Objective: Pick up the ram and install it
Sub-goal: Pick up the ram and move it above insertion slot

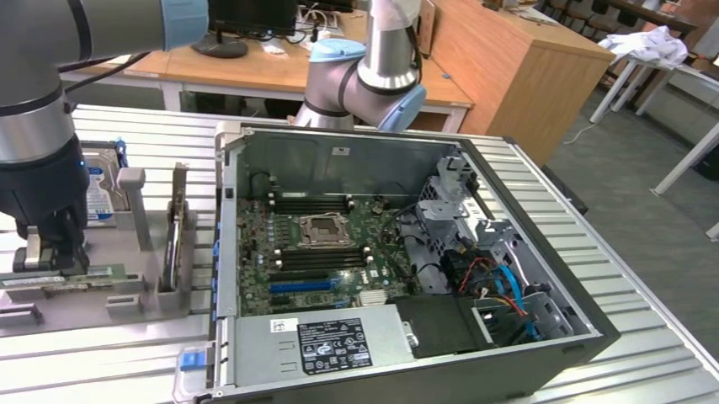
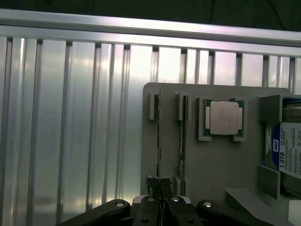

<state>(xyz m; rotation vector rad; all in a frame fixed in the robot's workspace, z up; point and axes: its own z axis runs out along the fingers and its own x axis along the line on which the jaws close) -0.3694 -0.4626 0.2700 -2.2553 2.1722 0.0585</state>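
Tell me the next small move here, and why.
Probably a straight lift. The gripper looks shut on the ram, which stands on edge in its holder slot, with a second stick close beside it. Pulling sideways could jam it or knock the neighbour.

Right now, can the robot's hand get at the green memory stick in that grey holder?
Likely yes. The hand sits right on the ram, which stands on edge in the grey holder, and looks shut on its edge. Nothing lies between them; the second stick stands apart alongside.
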